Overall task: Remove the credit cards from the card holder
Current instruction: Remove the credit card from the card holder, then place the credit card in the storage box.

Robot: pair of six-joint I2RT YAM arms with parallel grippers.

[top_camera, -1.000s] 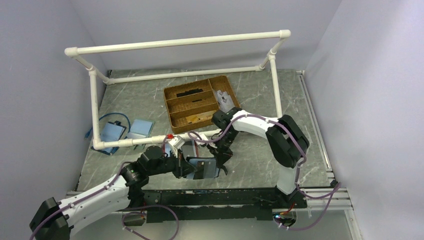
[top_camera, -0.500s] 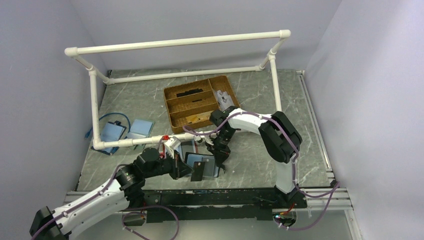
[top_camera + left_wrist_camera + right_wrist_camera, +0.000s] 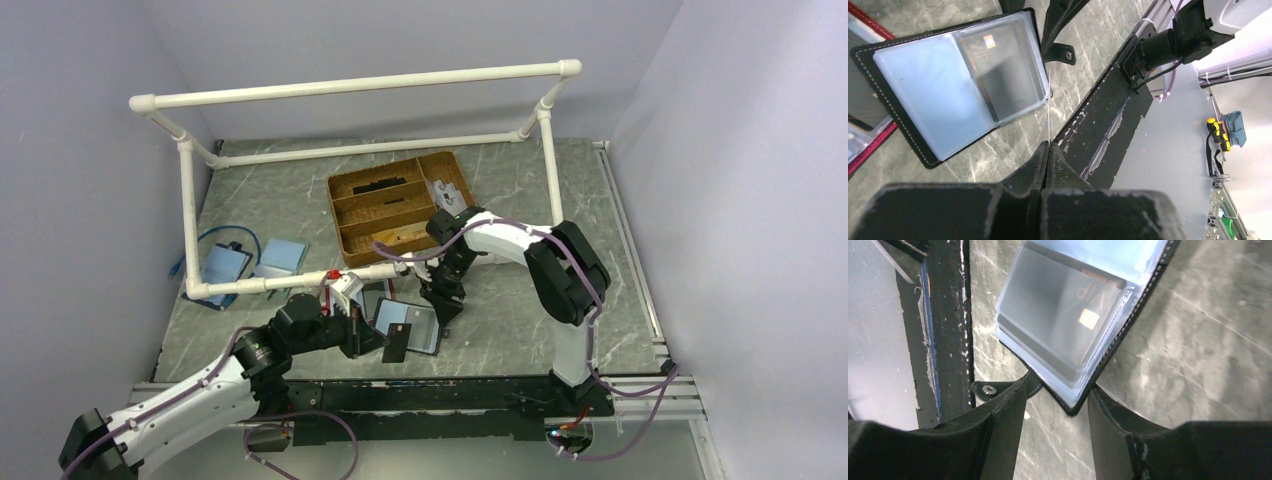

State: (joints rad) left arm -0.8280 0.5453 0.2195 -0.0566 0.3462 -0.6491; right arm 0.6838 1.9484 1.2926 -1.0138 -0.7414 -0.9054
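The left gripper is clamped tight on a dark credit card, which stands on edge straight out from its tips. Ahead of that gripper, toward the right one, the card holder lies open and flat on the tabletop, its edge just beside the held card. A second dark card, marked VIP, sits in its clear sleeve. The right gripper has its jaws apart, with the holder's nearest corner between them.

Pipe rail — tray behind — stands just beyond the card holder.
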